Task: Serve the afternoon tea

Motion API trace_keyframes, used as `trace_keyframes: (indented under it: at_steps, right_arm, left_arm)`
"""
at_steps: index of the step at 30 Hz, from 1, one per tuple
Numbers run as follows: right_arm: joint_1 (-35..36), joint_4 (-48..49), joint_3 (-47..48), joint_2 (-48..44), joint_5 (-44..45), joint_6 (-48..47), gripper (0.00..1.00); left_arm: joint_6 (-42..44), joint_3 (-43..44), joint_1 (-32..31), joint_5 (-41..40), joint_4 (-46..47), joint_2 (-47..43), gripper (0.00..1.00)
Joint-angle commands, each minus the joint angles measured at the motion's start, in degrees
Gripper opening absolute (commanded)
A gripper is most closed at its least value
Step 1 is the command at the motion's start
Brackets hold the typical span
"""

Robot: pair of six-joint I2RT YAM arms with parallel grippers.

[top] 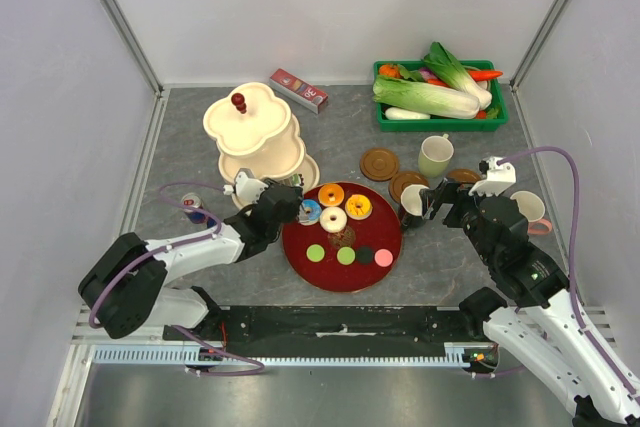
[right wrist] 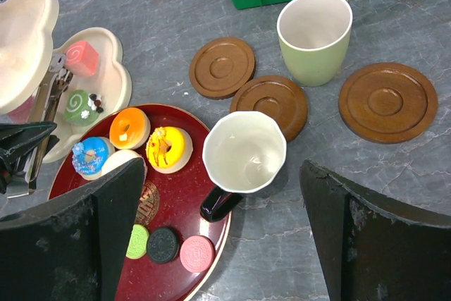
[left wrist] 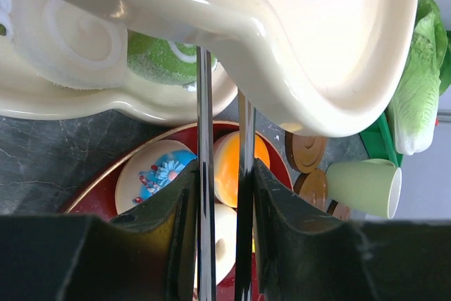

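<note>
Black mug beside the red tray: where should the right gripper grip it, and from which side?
Probably the wall at the rim, from straight above, on the side away from the red tray. The black mug stands upright, mouth open; its handle juts low toward the tray, a cramped target.

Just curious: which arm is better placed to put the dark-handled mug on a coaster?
Probably right: the right gripper, open, hangs over the mug; the left gripper holds tongs by the donuts.
</note>
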Motion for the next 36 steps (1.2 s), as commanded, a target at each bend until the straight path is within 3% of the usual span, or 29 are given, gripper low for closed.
trace_keyframes:
  at_steps: [1,5,12,36]
  right_arm:
    - [0.11,0.19,1.61,-0.10,1.28,-0.15,0.98]
    - [0.02,0.19,1.61,-0.10,1.28,-0.06,0.98]
    - [0.02,0.10,1.52,0.08,1.37,0.03,0.98]
    - [0.02,0.19,1.34,0.43,1.10,0.03,0.98]
  left_arm:
    - [-3.03,2.14,0.24,-4.56,2.06,0.10,0.30]
    - [-3.65,1.96,0.33,-4.47,1.44,-0.34,0.41]
    - [-3.56,2.49,0.33,-3.77,-0.14,-0.60,0.47]
    - [-4.88,0.82,0.24,-0.70,-6.73,-7.98,0.47]
